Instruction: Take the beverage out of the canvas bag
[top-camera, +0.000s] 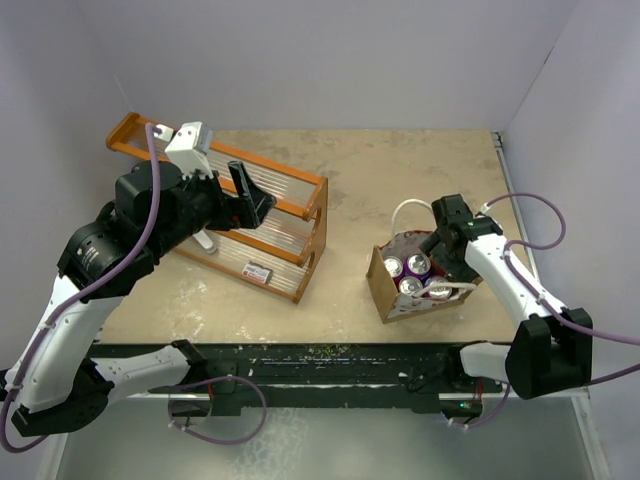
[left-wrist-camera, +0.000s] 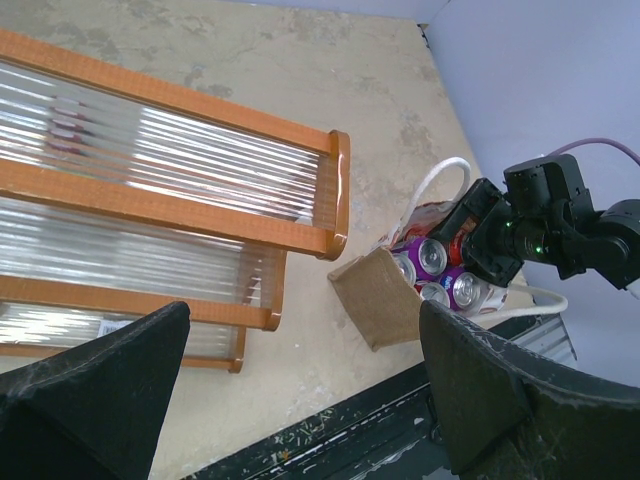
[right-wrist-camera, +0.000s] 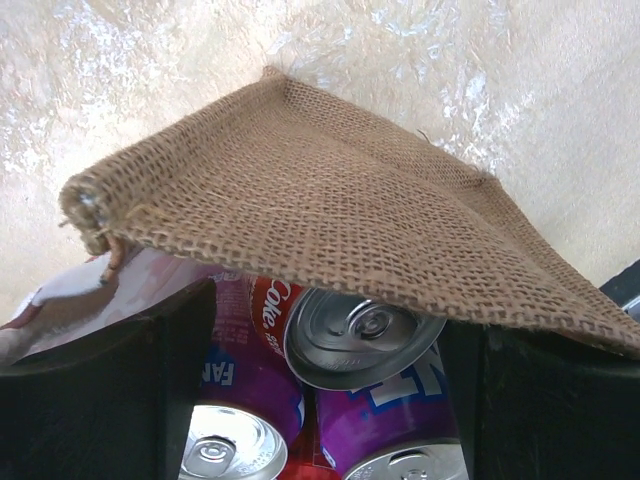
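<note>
Over at 4 o'clock on the table, I am holding my right gripper spread and empty at the mouth of the canvas bag, straddling 1 Coke can, judging that closing and lifting straight up is coming next.

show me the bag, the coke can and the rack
bag (left-wrist-camera: 375, 300): left wrist view, on its brown burlap end panel
coke can (right-wrist-camera: 272, 308): right wrist view, on its red label
rack (left-wrist-camera: 338, 195): left wrist view, on its orange end post
</note>
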